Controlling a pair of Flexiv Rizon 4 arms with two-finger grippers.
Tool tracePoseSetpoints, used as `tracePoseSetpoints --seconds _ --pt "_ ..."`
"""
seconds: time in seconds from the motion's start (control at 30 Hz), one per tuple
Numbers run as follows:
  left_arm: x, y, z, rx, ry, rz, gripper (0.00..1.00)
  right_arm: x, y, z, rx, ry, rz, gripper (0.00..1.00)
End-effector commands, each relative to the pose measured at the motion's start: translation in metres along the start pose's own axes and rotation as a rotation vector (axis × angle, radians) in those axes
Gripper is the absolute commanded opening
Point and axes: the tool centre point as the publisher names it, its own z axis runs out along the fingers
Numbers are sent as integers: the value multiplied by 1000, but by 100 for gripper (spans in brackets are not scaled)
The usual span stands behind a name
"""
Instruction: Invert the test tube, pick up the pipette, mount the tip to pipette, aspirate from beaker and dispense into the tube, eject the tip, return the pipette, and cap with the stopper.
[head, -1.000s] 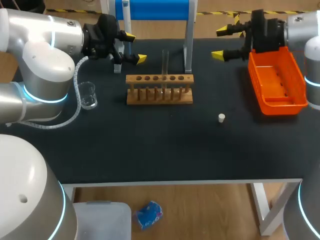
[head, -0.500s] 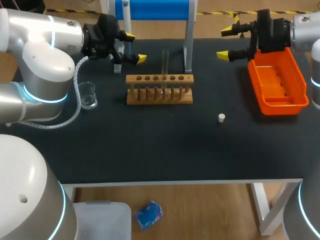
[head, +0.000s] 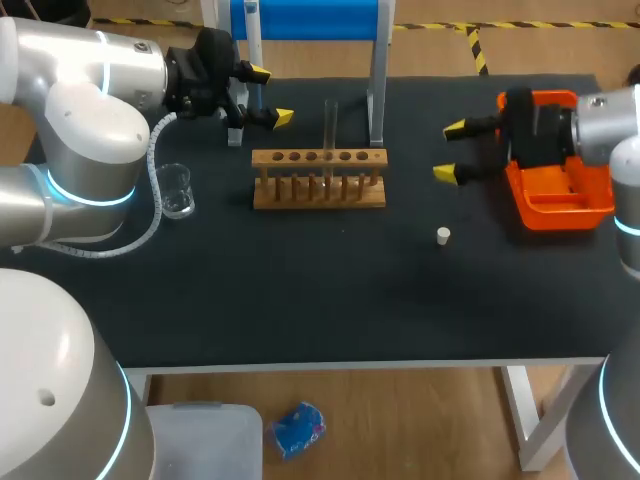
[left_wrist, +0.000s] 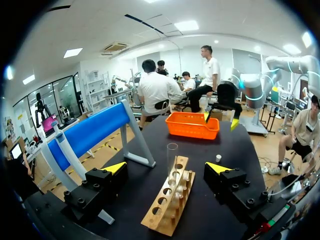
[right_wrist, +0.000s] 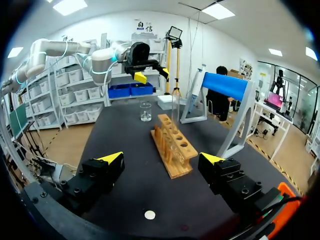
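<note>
Left hand (head: 271, 95): fingers spread, grasping nothing. It hovers over the far left of the counter (head: 300, 300), beyond the left end of the wooden rack (head: 318, 190).

Right hand (head: 450, 150): fingers likewise spread and empty. The tips are between the rack and the orange tray (head: 560, 205), with the hand's body over the tray's far left corner.

Test tube (head: 330, 125): upright in a middle hole of the rack, rising well above it.

Glass beaker (head: 175, 190): on the counter left of the rack, nearer than the left hand.

White stopper (head: 443, 236): lies on the counter, nearer than the right hand's tips, apart from tray and rack.

Blue stand (head: 310, 18): at the far edge, behind the rack.
</note>
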Motion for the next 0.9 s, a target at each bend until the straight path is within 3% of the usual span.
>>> tracePoseSetpoints --seconds 0.03,0.43,0.67,0.9 --pt "0 1 0 5 -1 2 100 10 -19 4 -33 -29 -8 100" --pt "0 1 0 5 -1 2 100 16 -71 12 50 -68 40 100" --pt "0 1 0 5 -1 2 100 24 -103 18 80 -22 63 100" --pt "0 1 0 5 -1 2 100 23 -117 18 89 2 59 100"
